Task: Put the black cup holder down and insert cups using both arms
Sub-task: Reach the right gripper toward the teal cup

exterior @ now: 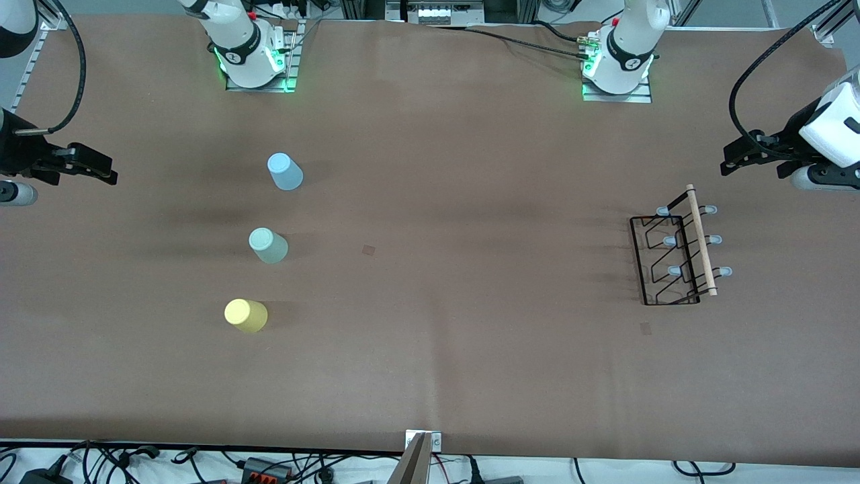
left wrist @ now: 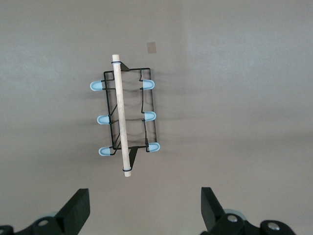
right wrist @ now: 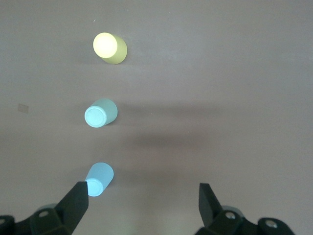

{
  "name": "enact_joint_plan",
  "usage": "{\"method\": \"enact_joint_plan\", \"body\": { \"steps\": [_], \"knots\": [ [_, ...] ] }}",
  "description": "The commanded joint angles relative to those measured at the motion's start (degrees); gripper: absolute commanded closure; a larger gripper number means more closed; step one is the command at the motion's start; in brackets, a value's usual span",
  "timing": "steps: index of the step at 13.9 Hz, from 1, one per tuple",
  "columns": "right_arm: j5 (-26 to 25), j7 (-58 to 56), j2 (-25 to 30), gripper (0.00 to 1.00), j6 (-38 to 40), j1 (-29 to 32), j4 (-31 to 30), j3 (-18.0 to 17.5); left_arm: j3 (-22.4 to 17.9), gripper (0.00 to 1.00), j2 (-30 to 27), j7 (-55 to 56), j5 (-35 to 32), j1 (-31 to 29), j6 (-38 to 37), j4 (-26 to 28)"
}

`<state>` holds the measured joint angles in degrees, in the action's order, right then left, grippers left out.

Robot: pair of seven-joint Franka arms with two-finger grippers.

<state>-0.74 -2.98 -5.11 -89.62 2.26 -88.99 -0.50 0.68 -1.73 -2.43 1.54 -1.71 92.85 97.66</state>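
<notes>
The black cup holder (exterior: 675,259) stands toward the left arm's end of the table, wooden rod handle on top and pale pegs sticking out at both sides. My left gripper (exterior: 732,158) hangs open and empty above the table near that end; in its wrist view the holder (left wrist: 128,117) lies ahead of the left gripper (left wrist: 144,200). Three cups stand in a row toward the right arm's end: light blue (exterior: 285,171), grey-green (exterior: 269,245) and yellow (exterior: 246,315), the yellow nearest the front camera. My right gripper (exterior: 101,168) hangs open beside them. The right wrist view shows the blue cup (right wrist: 99,179), grey-green cup (right wrist: 100,113) and yellow cup (right wrist: 110,48).
Brown paper covers the table (exterior: 430,363). Two small tape marks lie on it, one mid-table (exterior: 369,249) and one by the holder (exterior: 646,328). Cables and a metal bracket (exterior: 423,440) run along the edge nearest the front camera.
</notes>
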Motion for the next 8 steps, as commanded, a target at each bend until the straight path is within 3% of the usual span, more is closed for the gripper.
{"method": "enact_joint_plan", "body": {
  "steps": [1, 8],
  "knots": [
    [0.12, 0.34, 0.72, 0.0, 0.42, 0.2, 0.31, 0.24, -0.33, 0.0, -0.47, -0.03, 1.28, 0.3, -0.74, -0.36],
    [1.88, -1.06, 0.1, 0.0, -0.37, 1.52, -3.37, 0.42, -0.33, 0.0, -0.47, -0.03, 1.28, 0.3, -0.74, -0.36]
  ]
}}
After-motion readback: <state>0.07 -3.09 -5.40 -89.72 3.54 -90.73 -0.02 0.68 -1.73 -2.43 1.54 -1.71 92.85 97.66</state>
